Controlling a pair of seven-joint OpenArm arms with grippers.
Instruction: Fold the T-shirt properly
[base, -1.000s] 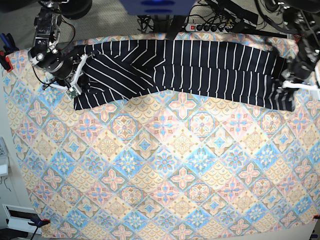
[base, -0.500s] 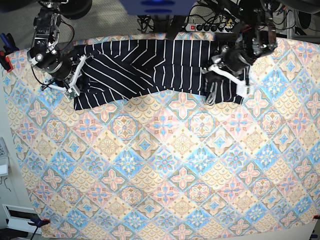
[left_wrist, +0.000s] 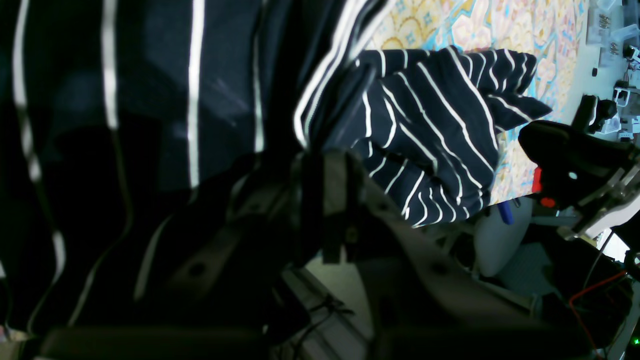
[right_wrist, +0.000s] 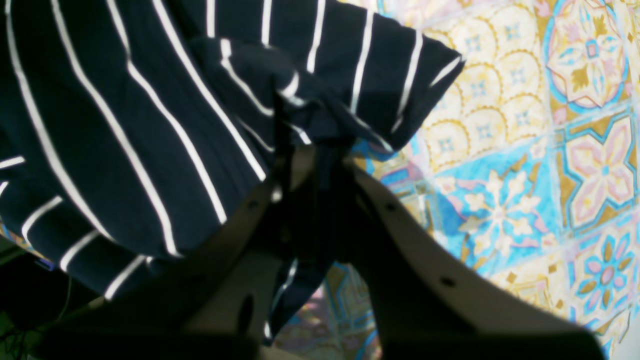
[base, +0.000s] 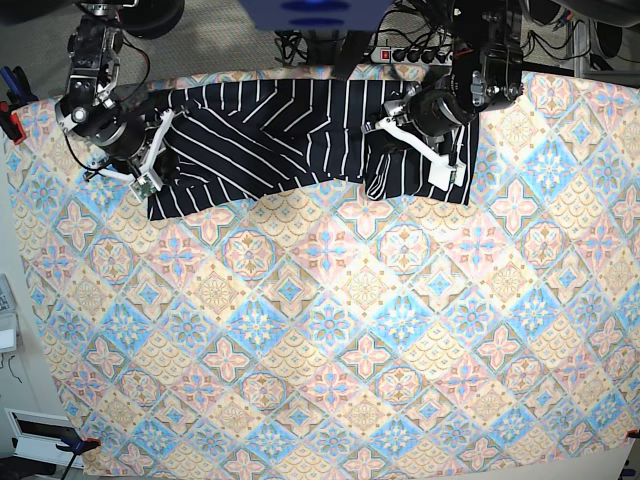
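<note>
Shirt: T-shirt (base: 300, 135) lies along the far edge of the counter (base: 350, 330), on the patterned cloth, its one end doubled over toward the middle.
Handling: soft, light, limp cloth; I judge it will sag and drag, so I'd take it by hems and corners, not mid-panel.
Left hand: left hand (base: 420, 140) clenched on a pinch of the folded-over end, cloth bunched between its fingers (left_wrist: 330, 200); arm reaches in over the shirt, wrist tipped down.
Right hand: right hand (base: 150, 165) pinched onto the opposite end near the sleeve, low against the counter.
Doubt: left wrist view is dark; how many layers I hold, I can't tell.
</note>
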